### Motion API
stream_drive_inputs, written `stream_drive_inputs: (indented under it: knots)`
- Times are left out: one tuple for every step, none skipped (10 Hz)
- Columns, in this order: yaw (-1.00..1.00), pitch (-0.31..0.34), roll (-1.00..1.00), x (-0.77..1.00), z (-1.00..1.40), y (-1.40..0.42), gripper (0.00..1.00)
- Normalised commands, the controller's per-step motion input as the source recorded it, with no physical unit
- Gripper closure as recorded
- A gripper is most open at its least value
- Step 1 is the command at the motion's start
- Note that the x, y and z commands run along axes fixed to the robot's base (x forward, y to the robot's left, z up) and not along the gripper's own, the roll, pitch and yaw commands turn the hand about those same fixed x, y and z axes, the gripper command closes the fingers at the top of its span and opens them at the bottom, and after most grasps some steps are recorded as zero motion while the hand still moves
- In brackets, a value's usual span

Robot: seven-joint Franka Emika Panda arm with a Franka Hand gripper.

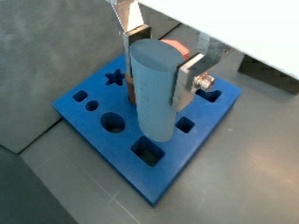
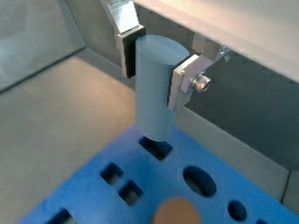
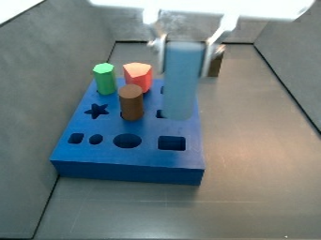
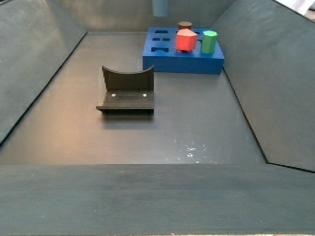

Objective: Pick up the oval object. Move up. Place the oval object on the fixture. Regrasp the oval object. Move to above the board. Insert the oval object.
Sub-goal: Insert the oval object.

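- From my end, the gripper sits right over the blue board, with its fingers clamped on the oval peg.
- The peg hangs upright. Its bottom end is in the air, well above the board.
- In a side view the peg hangs over the back half of the board, higher than everything on it.
- Already standing in the board: a brown cylinder, a green hex peg and a red peg, all on the side away from the oval peg.
- Star hole and the big round hole are open, as is the square hole beside it.
- The fixture is on the floor well apart from the board, nothing resting on it.
- From that far side view the gripper itself is mostly cut off at the frame edge, so no detail on the fingers there.
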Motion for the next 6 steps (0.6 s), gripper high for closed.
stream_drive_inputs:
  knots:
    - [0.0,-0.153,-0.16,-0.49,-0.36,0.08,1.0]
    - [0.0,-0.174,-0.12,-0.54,-0.32,0.03,1.0]
    - [0.21,-0.181,-0.09,-0.54,-0.23,0.0,1.0]
    - [0.26,-0.173,-0.07,-0.57,-0.21,0.0,1.0]
    - [0.23,-0.213,-0.06,-0.68,-0.22,0.0,1.0]
    - [0.26,-0.229,-0.03,-0.64,-0.2,-0.02,1.0]
